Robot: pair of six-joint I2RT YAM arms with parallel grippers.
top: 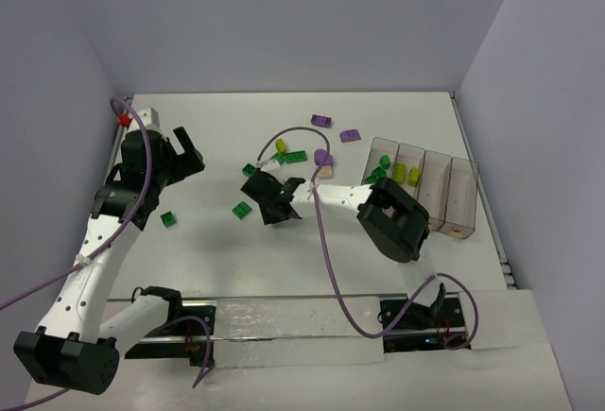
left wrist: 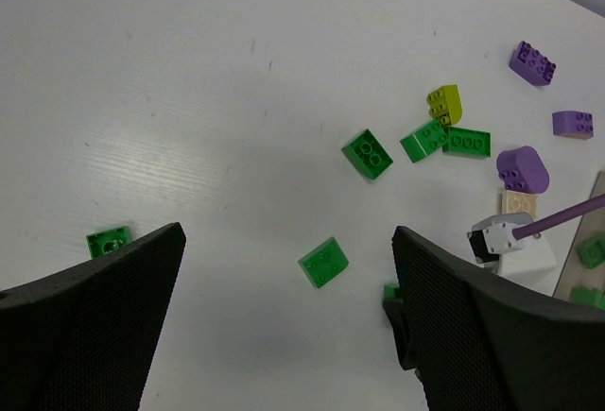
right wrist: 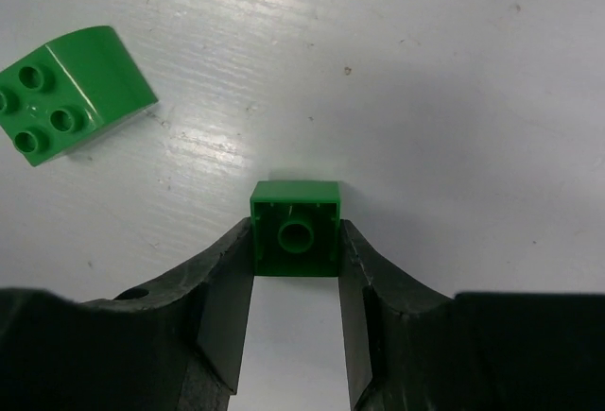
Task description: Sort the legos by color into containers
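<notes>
My right gripper (right wrist: 295, 252) is shut on a dark green lego (right wrist: 295, 230), its hollow underside facing the camera, low over the table. In the top view this gripper (top: 274, 203) is mid-table, left of the four joined containers (top: 463, 205). A second dark green lego (right wrist: 71, 90) lies just to its left. My left gripper (left wrist: 288, 321) is open and empty above a dark green lego (left wrist: 323, 262); in the top view it (top: 187, 158) is at the left. Purple legos (top: 321, 121), a yellow-green one (top: 281, 146) and a tan one (top: 324, 173) lie further back.
The left bin holds green legos (top: 378, 175) and the bin beside it yellow-green ones (top: 406, 173). A lone green lego (top: 167, 219) lies near the left arm. A purple cable (top: 326, 241) loops over the table by the right arm. Walls close off the back and sides.
</notes>
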